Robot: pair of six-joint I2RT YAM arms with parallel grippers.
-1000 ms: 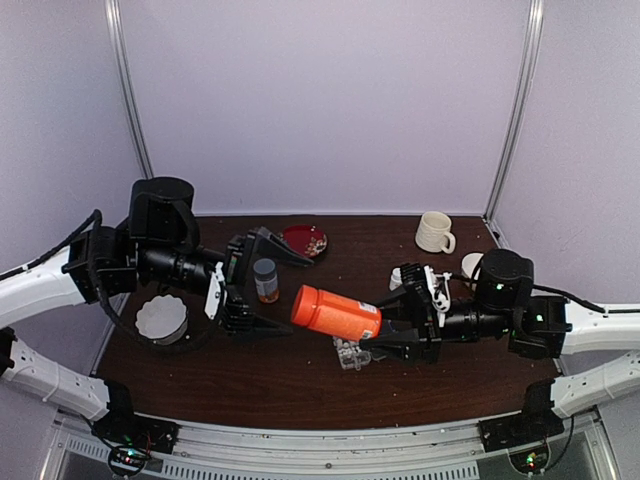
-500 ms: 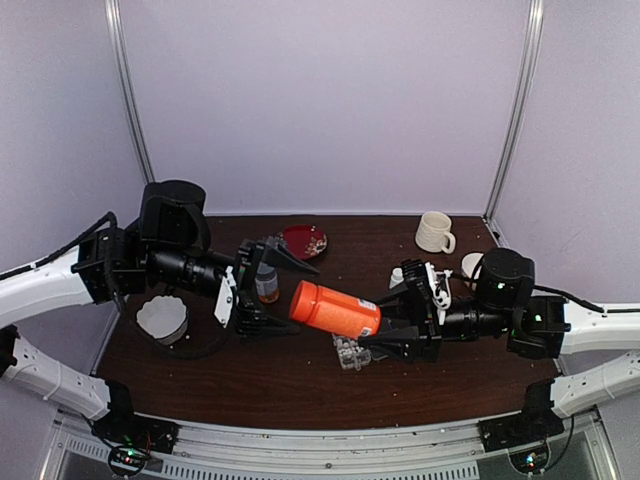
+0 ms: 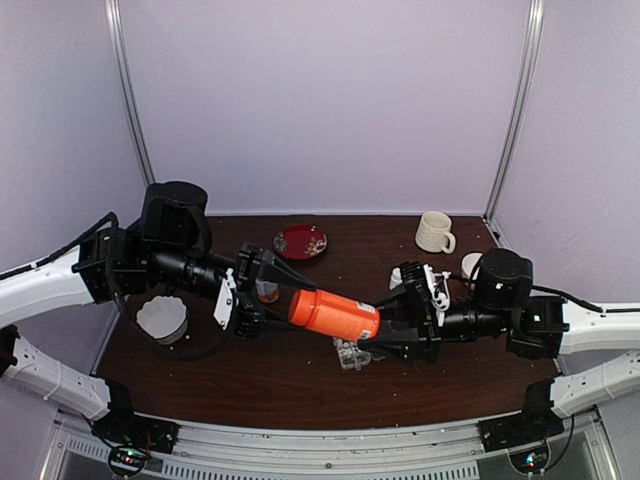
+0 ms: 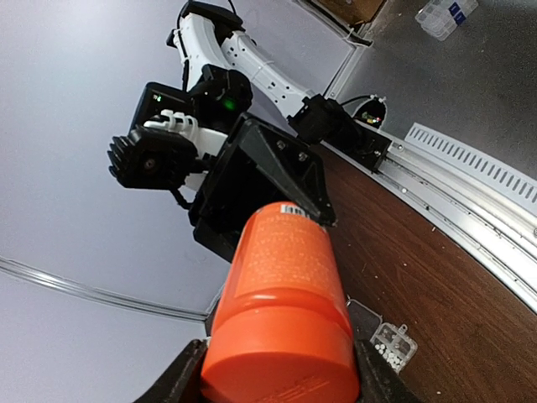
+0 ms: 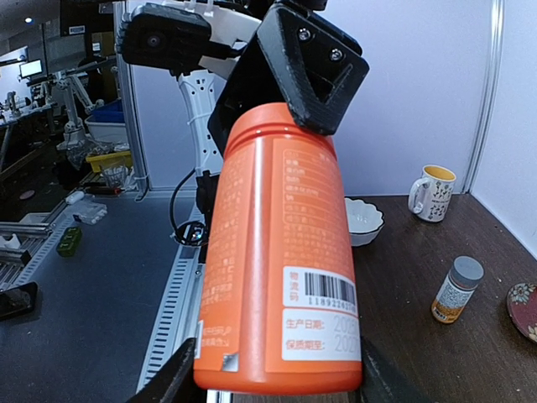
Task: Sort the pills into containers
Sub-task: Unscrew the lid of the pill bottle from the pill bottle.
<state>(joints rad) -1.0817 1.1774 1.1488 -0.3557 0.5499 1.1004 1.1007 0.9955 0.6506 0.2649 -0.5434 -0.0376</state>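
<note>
An orange bottle (image 3: 335, 314) hangs on its side above the table, between the two arms. My right gripper (image 3: 385, 328) is shut on its base end; in the right wrist view its fingers (image 5: 168, 378) press both sides of the labelled body (image 5: 281, 252). My left gripper (image 3: 285, 302) sits around the orange cap (image 4: 281, 353), a finger against each side. Below the bottle lies the clear organizer box with the containers (image 3: 351, 353), lid open. Whitish pills (image 4: 388, 342) fill one cell in the left wrist view.
A small grey-capped bottle (image 5: 454, 290) stands behind my left gripper. A red plate (image 3: 301, 241) is at the back, a cream mug (image 3: 434, 232) at the back right and a white bowl (image 3: 162, 317) at the left. The metal rail (image 4: 470, 180) runs along the near edge.
My left gripper has moved right onto the bottle's cap and its jaws have closed in around it. The right gripper and the bottle have stayed in place.
</note>
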